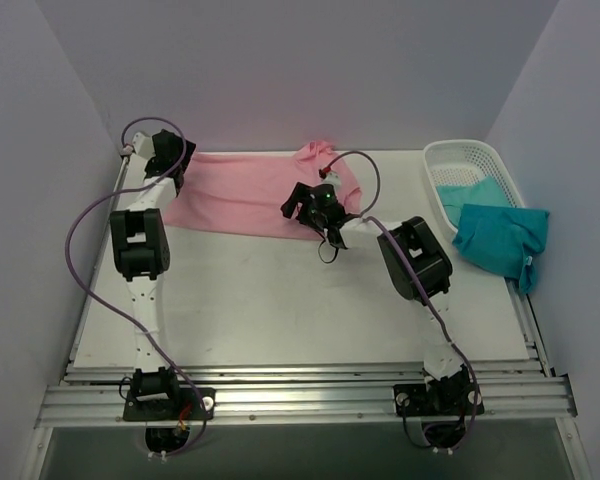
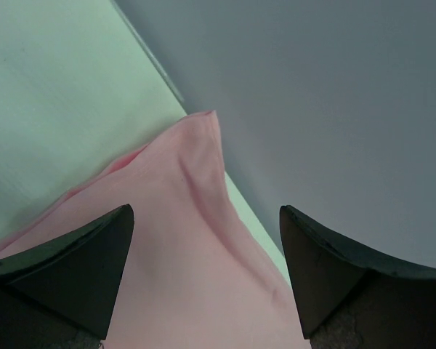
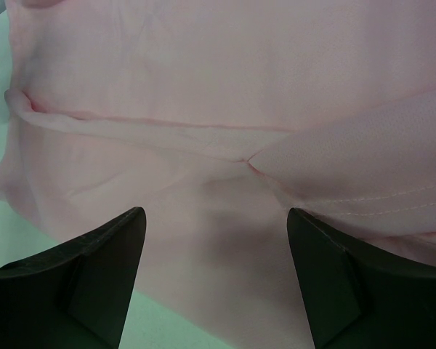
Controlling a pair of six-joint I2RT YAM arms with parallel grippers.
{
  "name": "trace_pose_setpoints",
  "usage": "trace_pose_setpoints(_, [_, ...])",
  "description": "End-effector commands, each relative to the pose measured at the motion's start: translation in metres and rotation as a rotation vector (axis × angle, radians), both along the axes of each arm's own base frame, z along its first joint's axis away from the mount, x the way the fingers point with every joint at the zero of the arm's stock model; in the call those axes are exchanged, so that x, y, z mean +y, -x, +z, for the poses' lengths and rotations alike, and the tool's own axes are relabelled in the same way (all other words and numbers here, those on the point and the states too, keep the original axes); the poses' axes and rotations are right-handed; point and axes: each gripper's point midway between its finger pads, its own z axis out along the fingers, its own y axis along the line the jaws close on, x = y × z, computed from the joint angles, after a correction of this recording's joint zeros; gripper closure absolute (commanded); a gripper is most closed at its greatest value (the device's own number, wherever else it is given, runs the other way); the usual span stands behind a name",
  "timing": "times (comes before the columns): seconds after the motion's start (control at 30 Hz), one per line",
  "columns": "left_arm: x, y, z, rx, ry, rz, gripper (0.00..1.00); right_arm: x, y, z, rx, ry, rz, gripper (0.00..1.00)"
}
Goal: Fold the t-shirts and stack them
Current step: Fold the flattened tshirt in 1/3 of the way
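Pink t-shirt (image 1: 235,195) lay across upper centre; left gripper (image 2: 203,218) and right gripper (image 3: 216,218) stood over its ends, jaws spread.

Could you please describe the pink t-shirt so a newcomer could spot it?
Look to the far edge of the white table, by the back wall. The pink t-shirt lies spread there, left of the white basket. It is the only pink cloth; the teal cloth is at the basket.

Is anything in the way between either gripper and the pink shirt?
Nothing visible. The left gripper and right gripper are both open directly over the pink shirt, with its fabric and some of the white table showing between their fingers.
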Motion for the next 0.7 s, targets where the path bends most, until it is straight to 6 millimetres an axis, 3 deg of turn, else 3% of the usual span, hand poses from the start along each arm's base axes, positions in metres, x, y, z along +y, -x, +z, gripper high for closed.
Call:
trace_pose_setpoints(0.0, [0.005, -0.012, 0.068, -0.101, -0.039, 0.002, 0.1, -0.009, -0.002, 0.005, -0.004, 0.038, -0.003, 0.25])
trace_pose_setpoints(0.07, [0.009, -0.004, 0.085, -0.11, -0.067, 0.017, 0.1, -0.008, -0.011, 0.025, -0.038, 0.032, -0.006, 0.25])
trace_pose_setpoints(0.1, [0.01, 0.005, 0.12, -0.161, -0.078, 0.028, 0.1, -0.009, -0.013, 0.03, -0.043, 0.045, -0.005, 0.25])
trace_pose_setpoints(0.13, [0.013, 0.016, 0.11, -0.139, -0.095, 0.048, 0.1, -0.008, -0.024, 0.052, -0.082, 0.034, -0.017, 0.25])
trace_pose_setpoints(0.17, [0.014, 0.024, 0.119, -0.152, -0.099, 0.057, 0.1, -0.009, -0.028, 0.062, -0.097, 0.038, -0.018, 0.25])
trace_pose_setpoints(0.2, [0.016, 0.038, 0.155, -0.204, -0.103, 0.066, 0.1, -0.011, -0.033, 0.073, -0.127, 0.063, -0.013, 0.24])
trace_pose_setpoints(0.23, [0.017, 0.047, 0.161, -0.212, -0.097, 0.081, 0.1, -0.019, -0.053, 0.11, -0.202, 0.06, -0.059, 0.23])
trace_pose_setpoints(0.27, [0.017, 0.062, 0.141, -0.162, -0.089, 0.085, 0.1, -0.024, -0.061, 0.119, -0.209, 0.083, -0.074, 0.23])
trace_pose_setpoints(0.3, [0.015, 0.077, 0.169, -0.207, -0.076, 0.086, 0.1, -0.029, -0.071, 0.135, -0.235, 0.091, -0.086, 0.22])
trace_pose_setpoints(0.33, [0.014, 0.087, 0.173, -0.22, -0.065, 0.085, 0.1, -0.034, -0.08, 0.149, -0.258, 0.107, -0.09, 0.22])
trace_pose_setpoints(0.37, [0.011, 0.108, 0.173, -0.213, -0.059, 0.079, 0.1, -0.042, -0.095, 0.175, -0.276, 0.103, -0.107, 0.22])
trace_pose_setpoints(0.43, [0.001, 0.126, 0.178, -0.233, -0.06, 0.055, 0.1, -0.05, -0.101, 0.197, -0.283, 0.095, -0.114, 0.23])
trace_pose_setpoints(0.47, [-0.001, 0.135, 0.179, -0.229, -0.067, 0.051, 0.09, -0.054, -0.097, 0.219, -0.307, 0.081, -0.121, 0.23])
trace_pose_setpoints(0.5, [-0.001, 0.151, 0.18, -0.223, -0.076, 0.05, 0.09, -0.059, -0.091, 0.212, -0.292, 0.089, -0.13, 0.23])
trace_pose_setpoints(0.53, [-0.02, 0.158, 0.176, -0.205, -0.089, 0.009, 0.09, -0.06, -0.083, 0.213, -0.294, 0.082, -0.131, 0.21])
trace_pose_setpoints(0.57, [-0.022, 0.165, 0.174, -0.195, -0.096, 0.008, 0.09, -0.064, -0.072, 0.24, -0.345, 0.035, -0.147, 0.21])
trace_pose_setpoints(0.6, [-0.025, 0.175, 0.179, -0.203, -0.098, 0.002, 0.09, -0.073, -0.061, 0.204, -0.279, 0.059, -0.156, 0.21])
trace_pose_setpoints(0.63, [-0.028, 0.184, 0.161, -0.163, -0.108, -0.013, 0.09, -0.078, -0.054, 0.198, -0.263, 0.057, -0.169, 0.21])
trace_pose_setpoints(0.67, [-0.033, 0.19, 0.156, -0.153, -0.108, -0.024, 0.09, -0.083, -0.047, 0.201, -0.257, 0.04, -0.186, 0.21])
